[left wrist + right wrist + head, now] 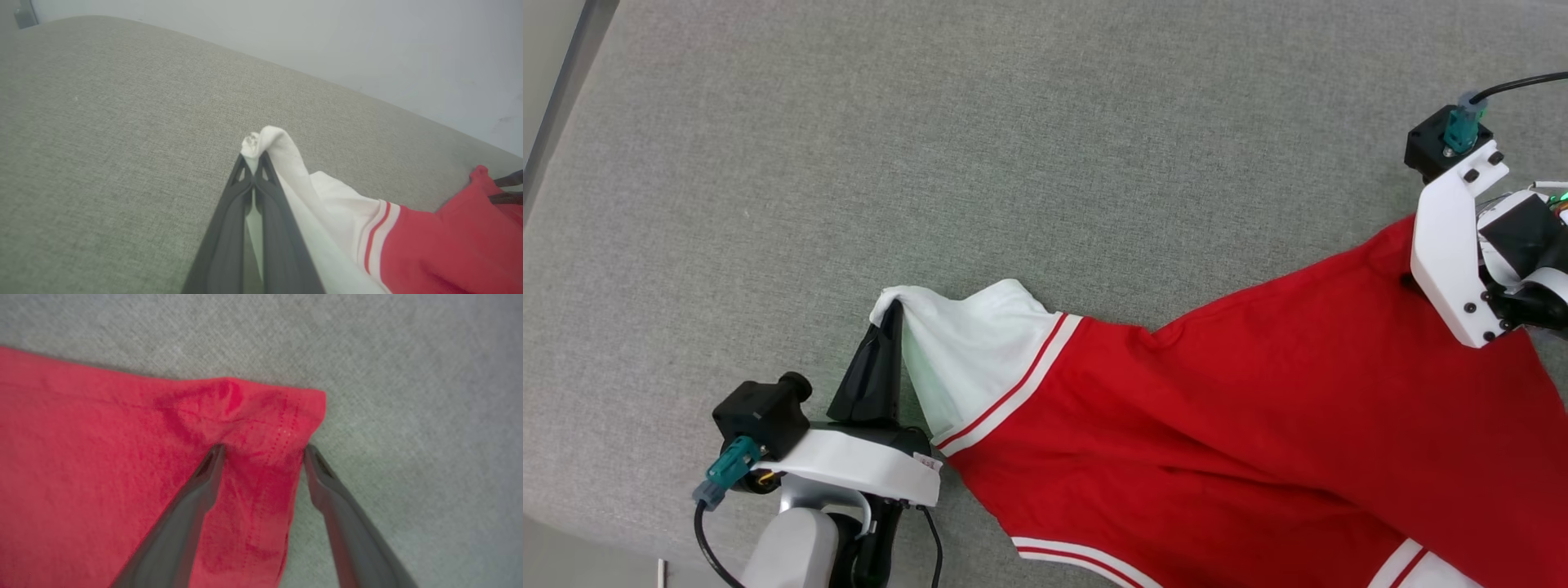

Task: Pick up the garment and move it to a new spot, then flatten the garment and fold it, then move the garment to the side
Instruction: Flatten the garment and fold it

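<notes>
Looking down from the head: the garment (1217,425) lies slantwise on the grey cloth surface (1013,122), its long axis running from a white sleeve (972,351) at my left to a red corner far out at my right; no lettering shows on this side
Left hand, head view: my left gripper (894,310) is pressed together on the very tip of that sleeve, which rises off the surface to a small peak
Right arm, head view: the white wrist mount (1454,245) sits over the red corner and hides the fingers under it
Left wrist view: my two dark fingers (229,228) meet with a fold of white cloth pinched between them. The sleeve drapes away to the right, past the striped trim (378,228) into the red body
Right wrist view: my right gripper (263,451) stands spread wide, holding nothing; one fingertip (212,457) is over the red cloth, the other just off its edge over bare grey. Whether either touches, I cannot tell
Hem corner (310,404): just ahead of the tips, between them, slightly puckered
Relation that matters: the shirt stretches between my hands, so the right is nearer this corner — I judge it need only close here, then both pull apart along the long axis to flatten
</notes>
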### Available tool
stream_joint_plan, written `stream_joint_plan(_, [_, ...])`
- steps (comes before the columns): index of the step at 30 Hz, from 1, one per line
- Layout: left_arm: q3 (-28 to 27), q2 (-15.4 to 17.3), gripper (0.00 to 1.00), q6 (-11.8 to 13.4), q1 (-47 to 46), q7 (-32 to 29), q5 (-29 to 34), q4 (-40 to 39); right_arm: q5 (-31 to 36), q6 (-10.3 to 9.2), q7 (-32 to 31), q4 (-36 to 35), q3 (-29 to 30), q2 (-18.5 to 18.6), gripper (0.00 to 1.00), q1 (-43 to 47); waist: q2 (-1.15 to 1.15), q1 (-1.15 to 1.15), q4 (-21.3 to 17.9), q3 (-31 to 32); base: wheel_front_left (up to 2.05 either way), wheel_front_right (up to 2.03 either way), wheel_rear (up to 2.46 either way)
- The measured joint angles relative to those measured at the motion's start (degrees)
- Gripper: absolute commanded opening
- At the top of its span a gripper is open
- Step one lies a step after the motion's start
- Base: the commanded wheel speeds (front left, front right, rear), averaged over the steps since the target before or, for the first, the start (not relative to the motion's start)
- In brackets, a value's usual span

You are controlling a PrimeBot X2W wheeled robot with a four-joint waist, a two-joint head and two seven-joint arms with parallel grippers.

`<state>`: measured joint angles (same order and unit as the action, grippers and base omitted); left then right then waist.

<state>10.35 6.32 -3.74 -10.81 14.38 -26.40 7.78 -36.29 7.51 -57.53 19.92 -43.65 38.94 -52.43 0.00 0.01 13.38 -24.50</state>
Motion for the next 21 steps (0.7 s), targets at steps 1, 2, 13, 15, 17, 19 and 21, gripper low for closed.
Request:
stream_joint_plan(1, [0.03,-0.04,0.0,-0.07,-0.16,0.02,0.01,0.03,-0.36,-0.01,0.0,0.75,-1.02,-0.01,1.0,-0.21,0.0,-0.01,0.11,-0.19,0.0,0.0,0.0])
stream_joint_plan(2, [0.05,-0.07,0.0,-0.07,-0.2,0.07,0.01,0.11,-0.84,-0.02,0.13,1.25,-1.83,0.03,1.0,-0.55,0.0,-0.01,0.19,-0.38,0.0,0.0,0.0])
stream_joint_plan(13, [-0.53,-0.14,0.0,0.21,-0.04,0.43,0.19,0.92,-4.53,0.01,10.18,6.36,-6.89,-0.91,0.0,-2.52,0.0,-0.01,-0.84,0.22,0.0,0.0,0.0])
stream_joint_plan(15, [-0.64,0.13,0.0,0.22,0.24,0.44,0.4,1.07,-4.57,0.01,12.62,7.24,-7.9,-1.29,0.0,-2.75,0.0,-0.01,-1.21,1.07,0.0,0.0,0.0])
stream_joint_plan(17, [-0.85,0.42,0.0,0.3,0.79,0.44,0.42,1.05,-4.94,0.0,15.36,8.04,-8.59,-1.82,0.0,-2.76,0.0,-0.01,-1.66,2.13,0.0,0.0,0.0])
stream_joint_plan(19, [-0.98,0.75,0.0,0.47,1.35,0.4,0.43,0.98,-5.66,0.0,18.53,8.35,-9.23,-2.4,0.0,-2.64,0.0,0.0,-2.13,3.39,0.0,0.0,0.0])
stream_joint_plan(21, [-1.22,1.32,0.0,0.75,1.8,0.24,0.44,0.37,-6.16,0.01,21.67,8.4,-9.72,-2.4,0.0,-2.18,0.0,0.0,-2.64,4.78,0.0,0.0,0.0])
